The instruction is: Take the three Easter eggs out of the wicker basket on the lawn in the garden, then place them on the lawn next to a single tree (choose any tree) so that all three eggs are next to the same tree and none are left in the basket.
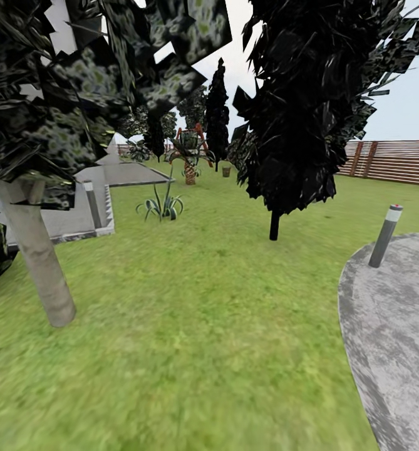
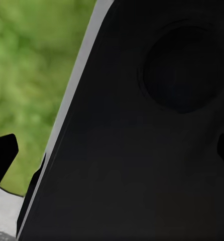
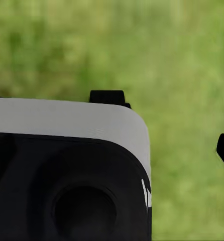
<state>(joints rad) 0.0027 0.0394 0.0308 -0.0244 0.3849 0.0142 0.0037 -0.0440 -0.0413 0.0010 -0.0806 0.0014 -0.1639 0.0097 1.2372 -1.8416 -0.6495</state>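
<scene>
Left gripper [image 2: 112, 150]: dark fingertips at both edges of its wrist view, well apart, nothing between; black-and-white robot body [image 2: 142, 150] close ahead. Right gripper [image 3: 167, 123]: fingertips likewise spread, nothing held, blurred lawn [image 3: 182, 60] behind. Head view: lawn [image 1: 190, 326] ahead, tree [image 1: 43, 263] with leaning grey trunk near left. Wicker basket [image 1: 226, 171] far off, beside palm [image 1: 190, 169]. Grey paved area [image 1: 397, 326] with bollard [image 1: 385, 235] at right. Eggs: cannot tell.

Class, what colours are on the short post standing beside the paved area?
Grey post with a white band and red cap, clearest in the head view.
</scene>
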